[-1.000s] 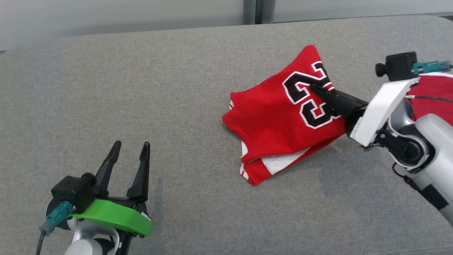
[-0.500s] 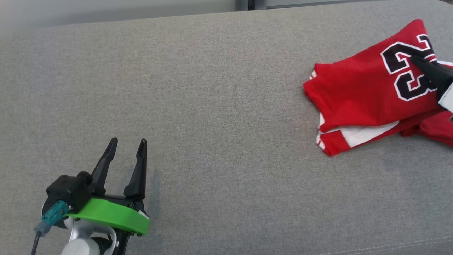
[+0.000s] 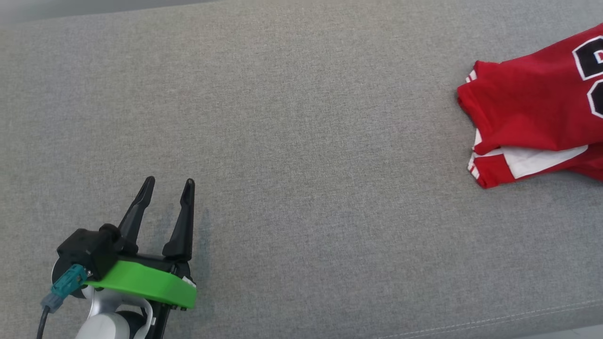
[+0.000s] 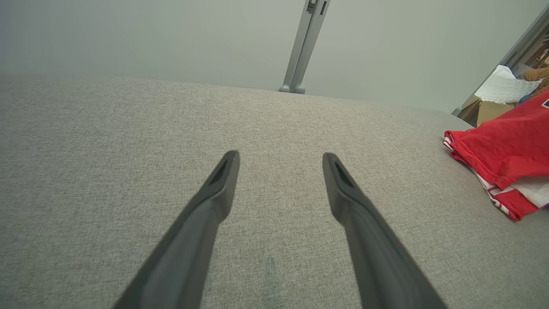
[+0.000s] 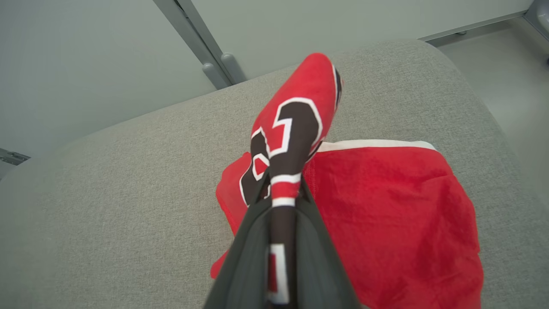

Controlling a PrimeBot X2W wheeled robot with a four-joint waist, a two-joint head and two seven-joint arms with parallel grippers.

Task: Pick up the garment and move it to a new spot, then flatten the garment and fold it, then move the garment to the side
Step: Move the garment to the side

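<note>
Nearest, at the lower left of the head view, the left gripper [image 3: 169, 180] is seen over the grey desk [image 3: 301, 141], its jaws spread wide and empty. Bare desk is seen between it and the jersey [image 3: 527, 103], which lies well apart at the right end, red and partly doubled over itself. In the right wrist view the right gripper [image 5: 281, 201] is shown with jaws nearly closed and 1 ridge of the jersey pinched between them, raised above the rest. The step in hand is judged to be a carry of the jersey across the desk. It is best done with the pinch held firm, the cloth lifted enough that no layer is dragged into bunches, and the jersey set down off to the side, at the right end.
</note>
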